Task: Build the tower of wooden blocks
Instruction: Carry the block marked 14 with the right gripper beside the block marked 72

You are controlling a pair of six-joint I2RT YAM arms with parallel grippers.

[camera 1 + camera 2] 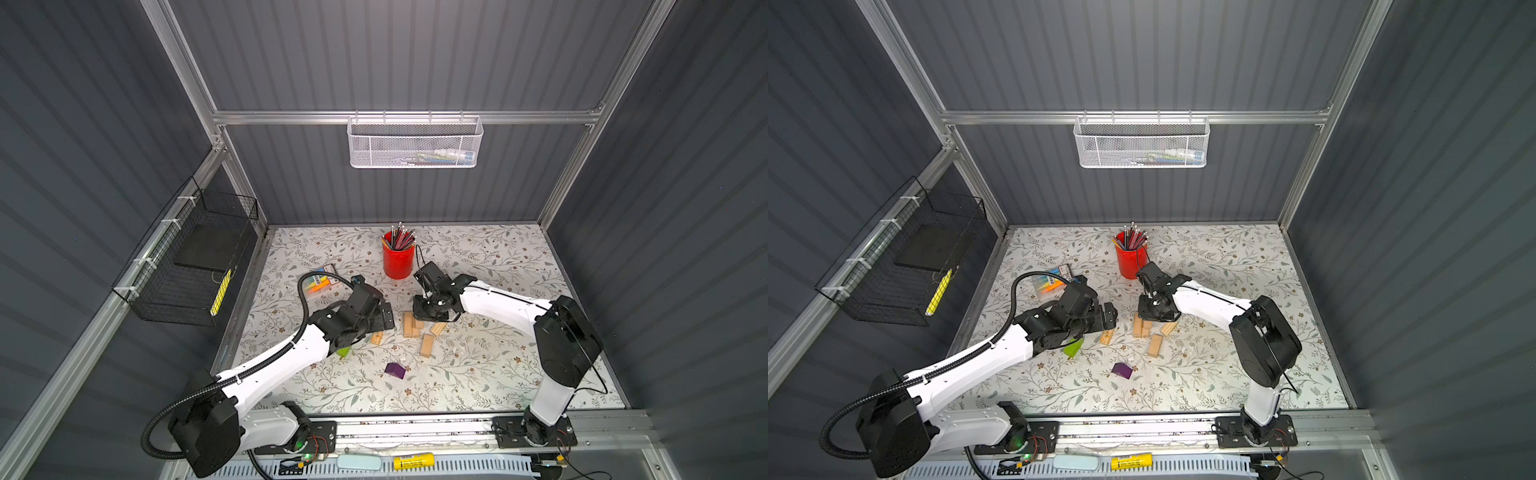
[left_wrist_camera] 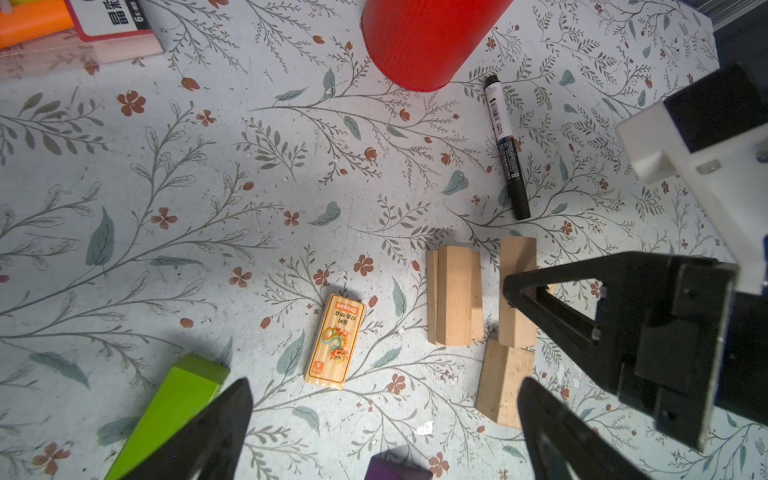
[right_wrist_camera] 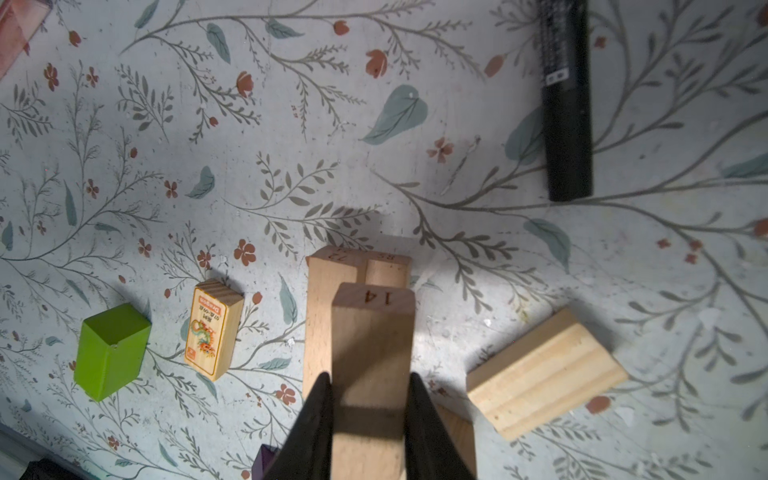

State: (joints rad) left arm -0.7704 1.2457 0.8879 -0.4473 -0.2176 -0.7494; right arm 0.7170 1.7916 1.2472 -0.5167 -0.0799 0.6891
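Hanging spread wide above the floral tabletop (image 1: 498, 353), the left fingers (image 2: 208, 436) grip nothing. The lime-green block (image 2: 174, 399) and the dragon-printed block (image 2: 334, 343) lie on the tabletop near them. Across the middle, the right fingers (image 3: 311, 428) are clamped on the two long sides of one tan block (image 3: 372, 353) stamped 14 on its end. It runs parallel to a pair of tan blocks (image 3: 328, 324) lying side by side. The right wrist view shows it overlapping the pair, while the left wrist view shows a strip of tabletop between them, so I cannot tell whether it touches them.

Counted left to right, the wood blocks are one lime-green block, one dragon-printed block, one purple block (image 1: 395, 370) nearer the front edge, then five plain tan ones. Those five are the pair, the held one, a fourth tan block (image 2: 505, 382) lying flat just in front of it, and a fifth tan block (image 3: 544, 374) turned askew at the far right. All lie mid-tabletop between the two arms, in front of one red cup (image 1: 398, 259) of pencils. One black marker (image 2: 507, 149) lies near that cup.
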